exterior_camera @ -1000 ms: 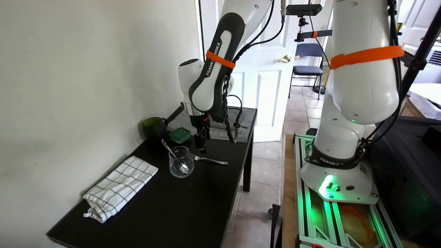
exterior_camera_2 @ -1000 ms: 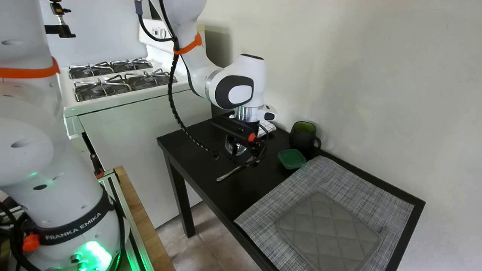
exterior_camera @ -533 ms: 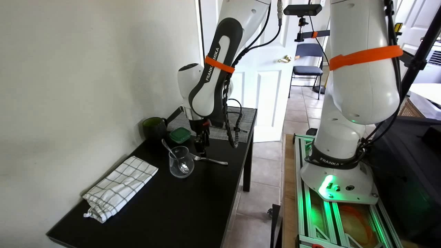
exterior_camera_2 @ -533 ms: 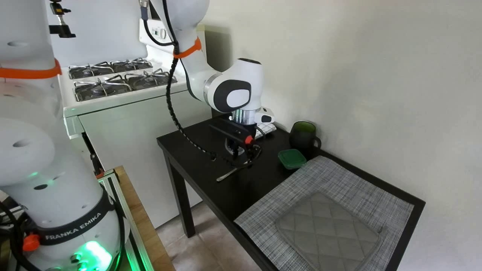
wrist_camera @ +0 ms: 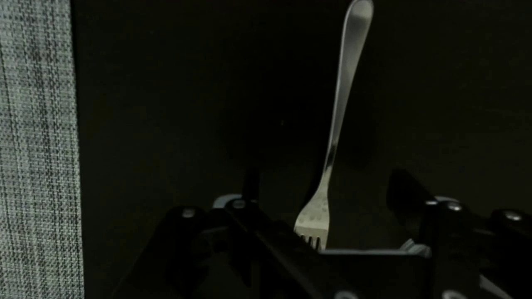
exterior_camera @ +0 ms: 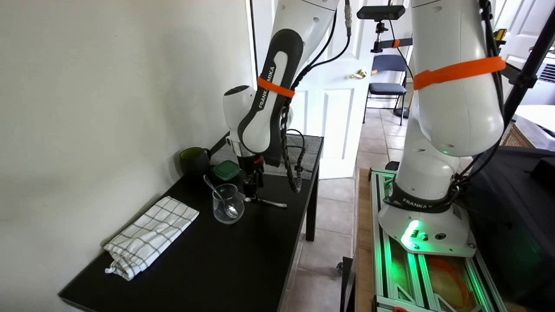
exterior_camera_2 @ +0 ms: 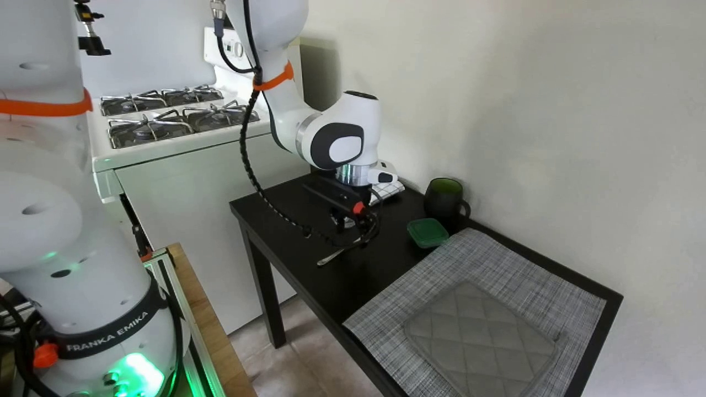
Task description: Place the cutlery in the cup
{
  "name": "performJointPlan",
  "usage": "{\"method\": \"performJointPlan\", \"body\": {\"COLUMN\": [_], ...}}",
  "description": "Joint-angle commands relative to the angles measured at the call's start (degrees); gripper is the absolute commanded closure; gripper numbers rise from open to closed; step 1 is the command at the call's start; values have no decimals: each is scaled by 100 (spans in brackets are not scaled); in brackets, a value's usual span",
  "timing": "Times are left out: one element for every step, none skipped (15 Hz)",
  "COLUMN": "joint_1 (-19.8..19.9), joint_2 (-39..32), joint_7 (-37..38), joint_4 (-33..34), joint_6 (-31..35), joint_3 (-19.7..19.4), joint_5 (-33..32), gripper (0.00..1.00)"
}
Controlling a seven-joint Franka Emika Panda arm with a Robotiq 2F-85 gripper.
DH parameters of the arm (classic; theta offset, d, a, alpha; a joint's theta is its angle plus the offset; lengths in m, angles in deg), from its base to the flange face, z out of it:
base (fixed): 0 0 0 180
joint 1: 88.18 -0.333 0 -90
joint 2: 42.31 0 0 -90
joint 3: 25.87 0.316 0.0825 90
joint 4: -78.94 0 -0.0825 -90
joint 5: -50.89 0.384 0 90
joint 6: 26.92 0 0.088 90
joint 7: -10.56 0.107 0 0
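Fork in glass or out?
Out: the wrist view shows the fork lying on the black table; an exterior view shows the glass holding a spoon.

Seen from high and well back in an exterior view, the worktop [exterior_camera: 208,268] runs away toward a door [exterior_camera: 338,160] at two o'clock, the robot base [exterior_camera: 427,224] at four. From the opposite end, in an exterior view, the aim runs down and back toward a stove [exterior_camera_2: 204,182] at ten o'clock, a placemat [exterior_camera_2: 568,314] near at four. The wrist view faces down from close above, the hand [wrist_camera: 324,189] at six o'clock. Both exterior views share the mug [exterior_camera: 193,164]; all three share the fork [wrist_camera: 342,91].
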Motion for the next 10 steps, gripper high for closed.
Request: {"method": "performJointPlan", "body": {"joint_1": [-92,-97,-107,-117,-125,-130,-136,-149,-152,-147], "joint_2": [-153,-175,-203,-229,-250,-267,-284,-300,-314,-316], "joint_7": [224,242,265,288,302,315,327,354,365,353], "joint_4": [-61,-61,-58,-54,-50,-47,-43,-35,-31,-42], "joint_6": [313,348,390,420,448,470,491,497,509,528], "joint_3": [-29,-31,-38,-49,-55,-60,-63,-75,-75,-66], "joint_5": [-18,-20,-30,-44,-51,-57,-57,-71,-69,-64], "gripper": [51,58,67,74,81,89,90,54,59,59]}}
